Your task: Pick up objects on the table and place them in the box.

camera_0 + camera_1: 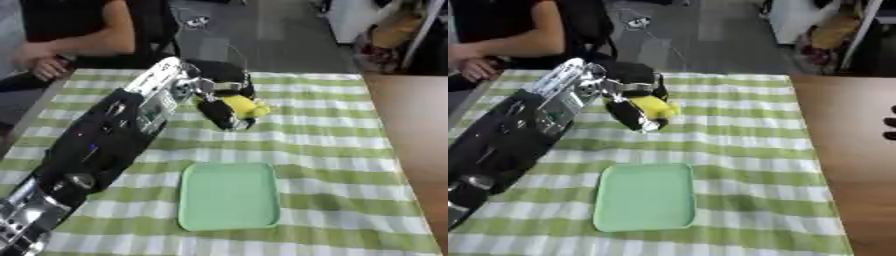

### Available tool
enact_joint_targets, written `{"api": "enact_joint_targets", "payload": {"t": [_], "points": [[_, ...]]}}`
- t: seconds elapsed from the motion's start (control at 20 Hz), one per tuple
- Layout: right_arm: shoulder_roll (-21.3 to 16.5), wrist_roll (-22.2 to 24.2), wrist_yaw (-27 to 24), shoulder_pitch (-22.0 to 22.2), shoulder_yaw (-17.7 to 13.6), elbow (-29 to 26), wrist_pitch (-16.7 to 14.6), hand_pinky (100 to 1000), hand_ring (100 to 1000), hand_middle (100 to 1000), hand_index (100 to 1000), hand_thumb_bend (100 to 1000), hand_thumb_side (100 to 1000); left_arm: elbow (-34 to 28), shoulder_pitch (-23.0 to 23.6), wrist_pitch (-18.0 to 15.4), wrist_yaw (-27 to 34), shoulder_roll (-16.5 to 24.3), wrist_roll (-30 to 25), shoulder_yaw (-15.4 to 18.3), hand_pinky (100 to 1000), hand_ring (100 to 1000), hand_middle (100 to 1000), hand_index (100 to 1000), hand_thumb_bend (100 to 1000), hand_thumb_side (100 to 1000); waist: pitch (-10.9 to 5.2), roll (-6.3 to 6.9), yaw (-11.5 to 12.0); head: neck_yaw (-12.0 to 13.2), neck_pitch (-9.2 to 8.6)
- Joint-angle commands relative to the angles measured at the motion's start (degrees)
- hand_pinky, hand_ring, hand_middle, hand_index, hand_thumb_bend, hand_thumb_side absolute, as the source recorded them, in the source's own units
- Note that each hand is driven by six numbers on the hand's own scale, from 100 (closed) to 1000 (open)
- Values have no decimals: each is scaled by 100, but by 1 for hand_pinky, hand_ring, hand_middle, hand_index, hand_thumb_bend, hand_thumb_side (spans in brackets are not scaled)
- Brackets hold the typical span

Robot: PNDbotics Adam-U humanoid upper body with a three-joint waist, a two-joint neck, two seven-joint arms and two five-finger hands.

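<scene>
I work in what looks like a lab or office room, at a table under a green checked cloth [332, 130] on grey floor [262, 45], with clutter [389, 35] stacked beyond.

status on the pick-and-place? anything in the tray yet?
Nothing placed yet: the green tray on the checked cloth holds nothing. In hand: the left hand is curled round a yellow object beyond the tray. Left: carrying it over and releasing it. The right hand barely shows.
</scene>
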Motion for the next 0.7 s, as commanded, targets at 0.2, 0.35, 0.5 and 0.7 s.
{"api": "enact_joint_targets", "payload": {"t": [0.2,0.35,0.5,0.7], "points": [[-110,14,9,-36,-35,-71,-12,695,757,782,897,100,789,-156,-24,20,96,179,-60,9,100,100,100,191,100,470,-78,-14,14,-29,-79],[-108,16,9,-36,-35,-71,-13,695,757,782,897,100,789,-200,18,17,149,165,-90,-38,100,100,100,191,100,470,-76,-16,16,-27,-79],[-102,20,8,-38,-33,-71,-14,695,757,782,897,100,789,-217,110,-9,189,99,-119,-109,100,100,100,189,100,472,-70,-21,14,-22,-80],[-98,24,7,-38,-34,-69,-15,695,757,782,897,100,788,-308,240,-62,275,17,-177,-243,100,100,100,187,100,473,-64,-23,12,-21,-69]]}}
